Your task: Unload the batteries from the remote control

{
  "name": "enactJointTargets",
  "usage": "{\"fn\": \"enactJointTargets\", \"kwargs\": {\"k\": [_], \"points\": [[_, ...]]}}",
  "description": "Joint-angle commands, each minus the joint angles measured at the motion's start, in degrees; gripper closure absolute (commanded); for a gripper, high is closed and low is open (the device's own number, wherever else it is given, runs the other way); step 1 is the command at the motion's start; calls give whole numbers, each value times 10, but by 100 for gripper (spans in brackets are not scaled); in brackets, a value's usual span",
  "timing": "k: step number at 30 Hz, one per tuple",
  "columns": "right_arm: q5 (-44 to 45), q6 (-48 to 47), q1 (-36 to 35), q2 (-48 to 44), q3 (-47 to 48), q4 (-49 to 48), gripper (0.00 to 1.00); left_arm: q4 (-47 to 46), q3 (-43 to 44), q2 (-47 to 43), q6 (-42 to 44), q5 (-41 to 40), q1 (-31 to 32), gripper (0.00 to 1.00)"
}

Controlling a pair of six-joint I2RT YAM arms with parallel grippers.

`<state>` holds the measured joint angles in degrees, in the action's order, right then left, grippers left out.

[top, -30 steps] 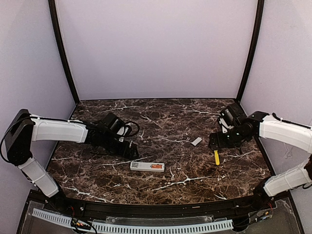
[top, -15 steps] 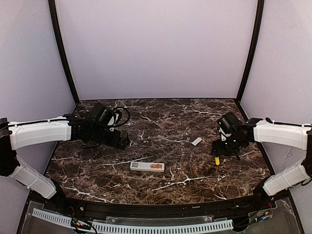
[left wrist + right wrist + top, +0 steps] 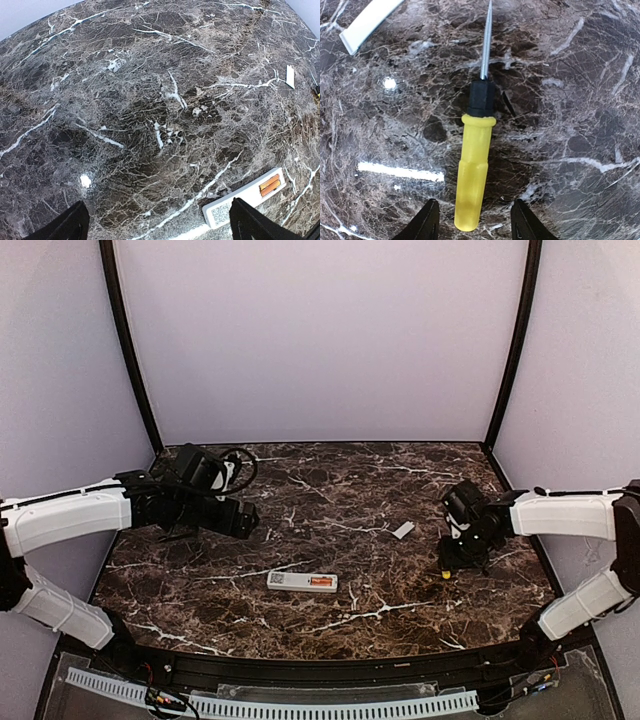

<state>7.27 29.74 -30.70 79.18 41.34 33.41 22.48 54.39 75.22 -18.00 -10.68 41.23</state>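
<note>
The remote control (image 3: 302, 581) is lying on the counter (image 3: 180, 590) toward the front edge, roughly midway between the two arms. Its back is facing up and the bay is uncovered. The batteries (image 3: 321, 583) are sitting in the bay at its right end, two orange cylinders side by side. The small cover piece (image 3: 403, 530) is lying well apart from it, further back and to the right.

I am working the right end effector (image 3: 472, 225) over the yellow-handled screwdriver (image 3: 476, 160), which is lying flat on the counter just right of the cover piece. The jaws are straddling the butt end of the handle with a gap showing on each side, so nothing is being gripped yet. The handle is sitting slightly nearer the left finger (image 3: 422, 225), so I am judging that I should centre first and then close squarely. That way the tool is not rolling or swinging as the pads meet it. I am also wanting the shaft in line with the wrist, so the tip is going where I aim it at the batteries.

The left end effector (image 3: 160, 230) is hanging wide open and empty above the counter, behind and to the left of the remote. I am expecting to need it to steady the remote while prying.
</note>
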Motion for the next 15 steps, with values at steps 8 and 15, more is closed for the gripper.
{"fn": "enactJointTargets", "kwargs": {"k": [8,15], "points": [[-10,5,3,25,-18,-34,64,10,-1,-19,10,-6,-5,1],[-6,1,3,27,-22,-33,78,9,-3,-26,9,-3,-6,2]]}}
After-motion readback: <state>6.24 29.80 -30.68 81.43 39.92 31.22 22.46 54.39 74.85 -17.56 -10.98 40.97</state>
